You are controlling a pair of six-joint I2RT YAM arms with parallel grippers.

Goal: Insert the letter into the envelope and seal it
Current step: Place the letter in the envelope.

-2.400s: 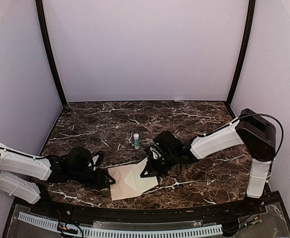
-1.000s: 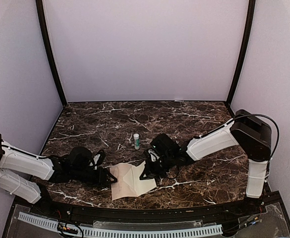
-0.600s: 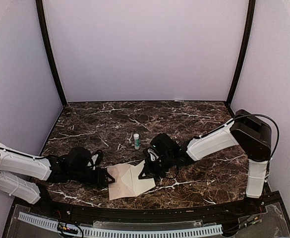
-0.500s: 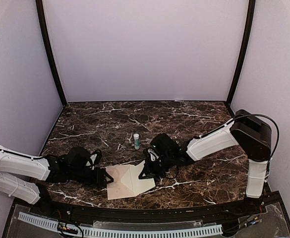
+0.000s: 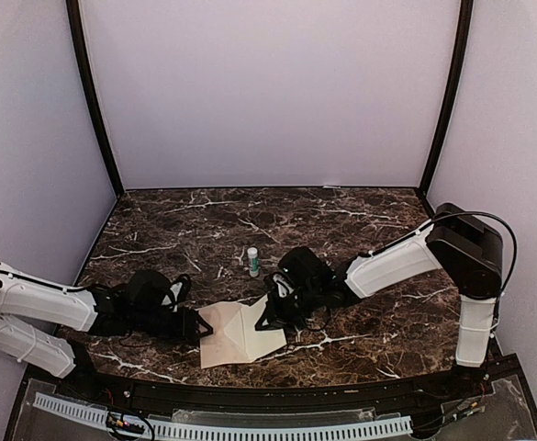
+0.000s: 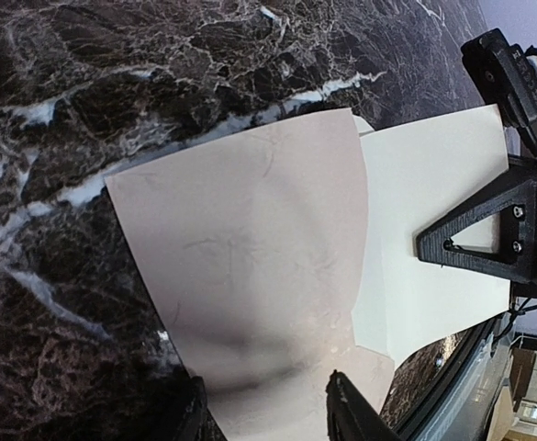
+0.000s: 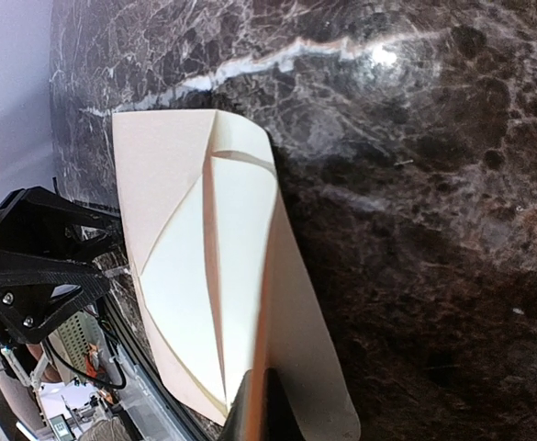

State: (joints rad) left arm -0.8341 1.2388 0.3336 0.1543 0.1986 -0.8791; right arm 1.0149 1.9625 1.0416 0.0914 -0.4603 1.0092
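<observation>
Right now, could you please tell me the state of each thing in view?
envelope: lying flat, one edge pinched
letter: not in sight, probably inside the envelope
white tube: upright, untouched
left gripper: open, straddling the envelope's edge
right gripper: shut on the envelope

A dark brown marble-patterned desk (image 5: 360,216) with white veins lies under the left pincer (image 5: 198,327) and the right pincer (image 5: 266,316). Beyond both pincers stands a plain pale lilac back wall (image 5: 268,92), joined to matching side walls (image 5: 20,138) by two slim black corner posts (image 5: 92,101). Soft even light glints on the desk.
</observation>
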